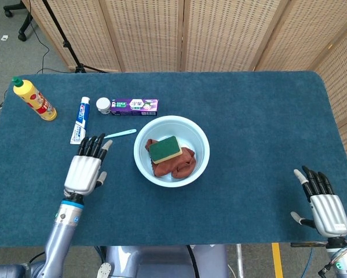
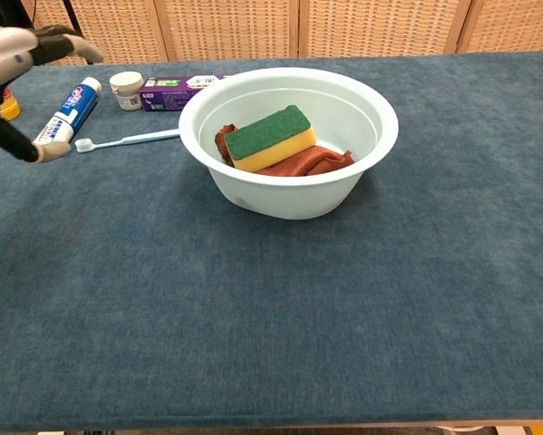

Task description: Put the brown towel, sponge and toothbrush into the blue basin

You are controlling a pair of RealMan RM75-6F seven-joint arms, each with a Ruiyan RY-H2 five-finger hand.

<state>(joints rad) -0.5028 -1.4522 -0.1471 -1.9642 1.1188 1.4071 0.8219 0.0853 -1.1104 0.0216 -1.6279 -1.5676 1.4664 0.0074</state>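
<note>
Both hands, left hand [image 1: 85, 171] and right hand [image 1: 325, 208], are held open, empty; toothbrush [image 1: 116, 135] lies at the basin's [image 1: 201, 156] ten o'clock.

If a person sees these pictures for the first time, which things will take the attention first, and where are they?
First comes the pale blue basin at the middle of the table, with the green and yellow sponge lying on the brown towel inside it. Next, the left robot hand, empty with fingers apart, left of the basin. Just beyond its fingertips the toothbrush lies on the table.
</note>
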